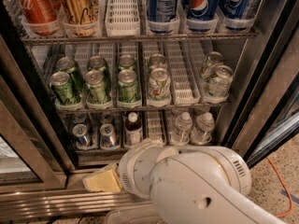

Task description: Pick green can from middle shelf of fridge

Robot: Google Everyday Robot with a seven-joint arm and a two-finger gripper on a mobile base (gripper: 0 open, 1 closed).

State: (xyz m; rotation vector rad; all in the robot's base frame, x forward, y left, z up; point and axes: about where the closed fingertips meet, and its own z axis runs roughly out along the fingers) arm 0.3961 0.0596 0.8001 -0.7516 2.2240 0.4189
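Several dark green cans stand in the left lanes of the middle shelf [180,85]; the front row is a green can [64,88], a second [97,87] and a third [127,85], with more behind them. Paler white-and-green cans [159,84] are in the lane to their right, and silver-white cans [218,80] are at the far right. My gripper [103,180] shows as a yellowish tip low in the view, below the bottom shelf, at the fridge's steel base [51,203], well below the green cans. The white arm [196,181] covers the lower centre.
The top rack holds a red can [35,6], a gold can [79,6] and Pepsi cans [201,3]. The bottom rack holds silver cans [81,134], a small bottle [133,129] and water bottles [182,125]. Dark door frames flank the opening. An orange cable [280,185] lies on the floor.
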